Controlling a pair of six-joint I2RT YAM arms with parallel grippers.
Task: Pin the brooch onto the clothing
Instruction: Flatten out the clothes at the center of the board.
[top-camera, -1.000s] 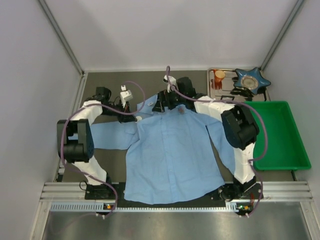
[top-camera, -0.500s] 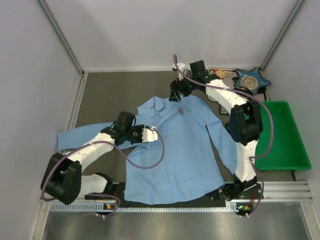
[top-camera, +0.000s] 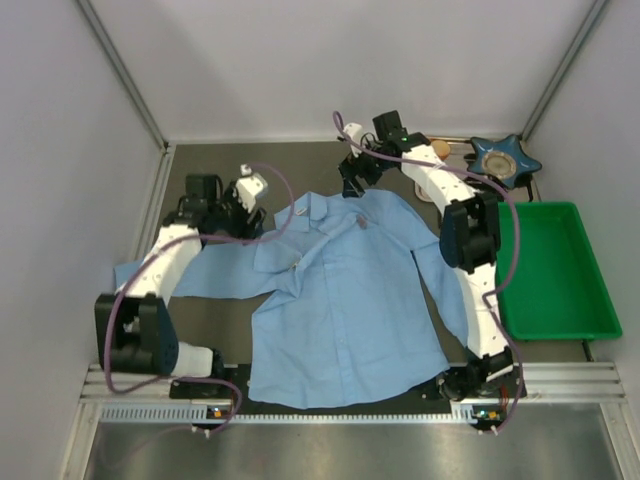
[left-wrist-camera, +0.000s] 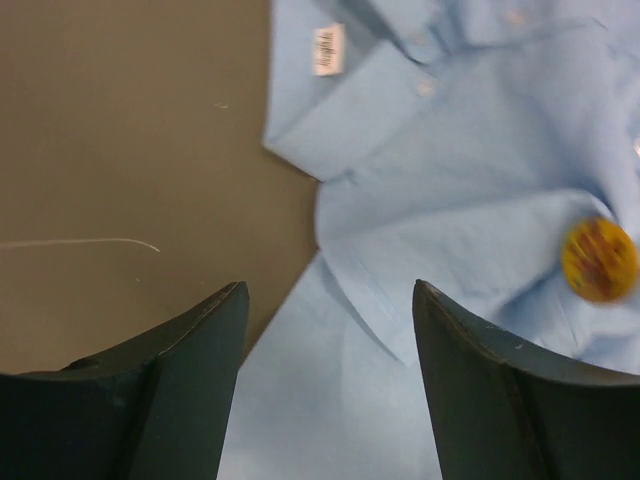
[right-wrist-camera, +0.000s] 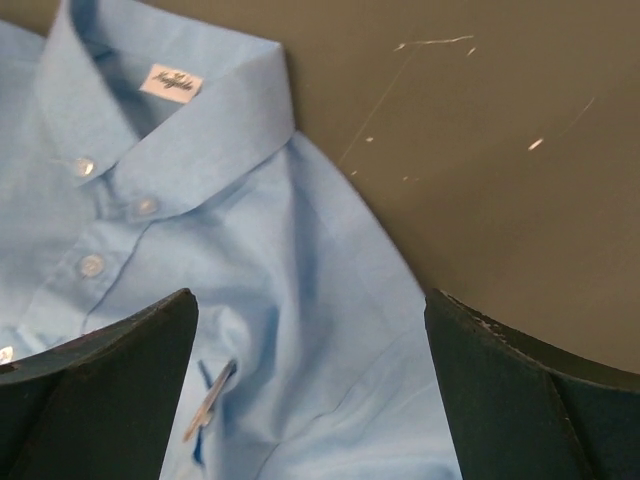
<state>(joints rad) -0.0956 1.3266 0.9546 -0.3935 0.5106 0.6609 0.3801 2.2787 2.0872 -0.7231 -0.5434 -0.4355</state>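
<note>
Brooch — yellow, round — on shirt

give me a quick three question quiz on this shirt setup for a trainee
1. True or false: the left gripper is clamped on the shirt.
2. Where is the green tray? A) left of the shirt B) right of the shirt C) under the shirt
3. What colour is the round brooch on the shirt?

Key: 1 false, it is open and holds nothing. 2 B. 3 yellow-orange.
</note>
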